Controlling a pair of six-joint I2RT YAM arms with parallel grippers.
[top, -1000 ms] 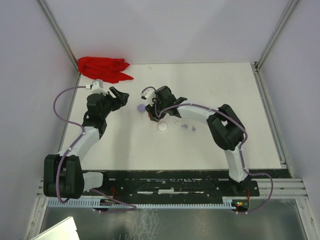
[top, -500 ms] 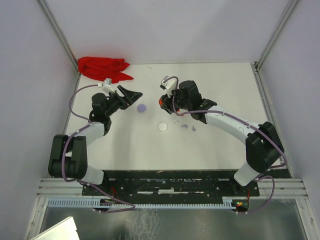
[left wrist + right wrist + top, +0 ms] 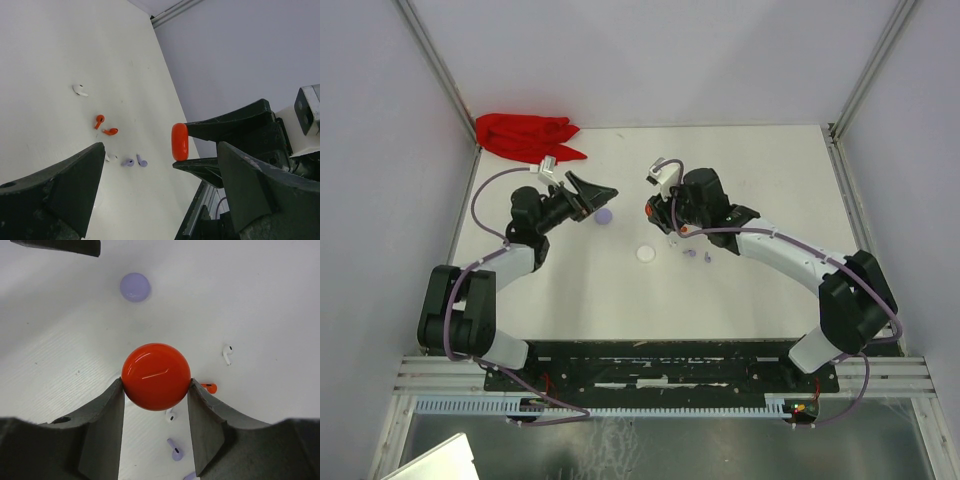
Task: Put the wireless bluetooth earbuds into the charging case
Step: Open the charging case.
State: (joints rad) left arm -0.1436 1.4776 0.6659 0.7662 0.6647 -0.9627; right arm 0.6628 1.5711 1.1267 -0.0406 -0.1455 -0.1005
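- Since a moment ago the left gripper (image 3: 595,196) has slid toward the middle and opened; its jaws stand wide, holding nothing.
- The right gripper (image 3: 654,208) squeezes the shiny round red charging case (image 3: 156,375), up off the white table (image 3: 770,180).
- The tiny stemmed earbuds (image 3: 110,131), red, white and purple, lie loose on the table at 4 o'clock from the case.
- I think the left gripper takes the case next: go slow, line up on its thin edge, close softly.
- The left wrist view shows the case edge-on and thin; the right wrist view shows it round, with a round purple disc (image 3: 135,287) at 11 o'clock.
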